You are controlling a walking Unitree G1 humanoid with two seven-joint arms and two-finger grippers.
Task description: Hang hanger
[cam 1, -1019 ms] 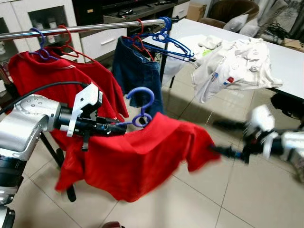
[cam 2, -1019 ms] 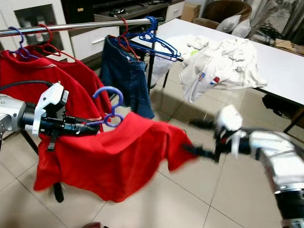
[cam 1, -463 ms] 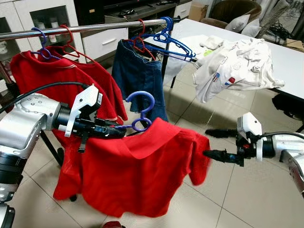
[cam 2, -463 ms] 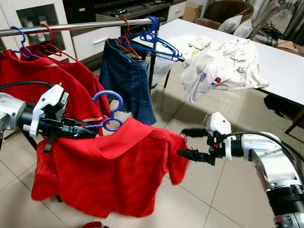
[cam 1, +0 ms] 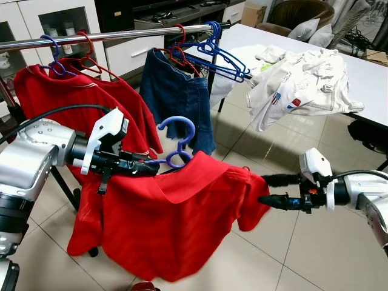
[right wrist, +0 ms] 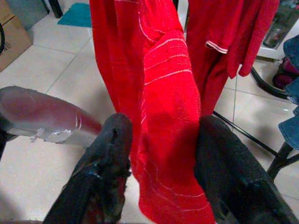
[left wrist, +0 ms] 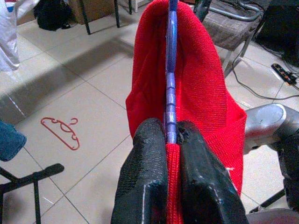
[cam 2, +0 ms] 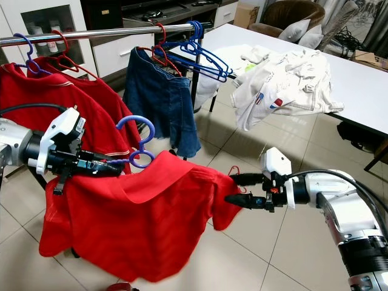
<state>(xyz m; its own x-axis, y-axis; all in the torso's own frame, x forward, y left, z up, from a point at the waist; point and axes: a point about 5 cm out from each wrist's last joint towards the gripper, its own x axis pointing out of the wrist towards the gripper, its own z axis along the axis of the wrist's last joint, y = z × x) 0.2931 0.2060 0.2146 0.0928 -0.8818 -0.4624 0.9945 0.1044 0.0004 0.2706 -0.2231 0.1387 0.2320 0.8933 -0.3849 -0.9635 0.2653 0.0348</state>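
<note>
A blue hanger (cam 1: 177, 132) carries a red shirt (cam 1: 176, 224) that hangs in the air in front of me. My left gripper (cam 1: 147, 168) is shut on the hanger just below its hook; in the left wrist view the fingers (left wrist: 147, 172) pinch the blue bar (left wrist: 171, 70) and red cloth together. My right gripper (cam 1: 262, 190) is open at the shirt's right sleeve. In the right wrist view the red sleeve (right wrist: 163, 107) hangs between the two spread fingers (right wrist: 105, 158). The steel rail (cam 1: 121, 34) runs above and behind the shirt.
On the rail hang two red shirts (cam 1: 54, 94), a denim skirt and several blue hangers (cam 1: 218, 57). A white table (cam 1: 364, 73) with white clothes (cam 1: 303, 82) stands at the right. A red hanger (left wrist: 60, 132) lies on the tiled floor.
My right gripper has moved left to the sleeve and its fingers have drawn closer together around it. The shirt's right side has risen a little. My left gripper holds still.
</note>
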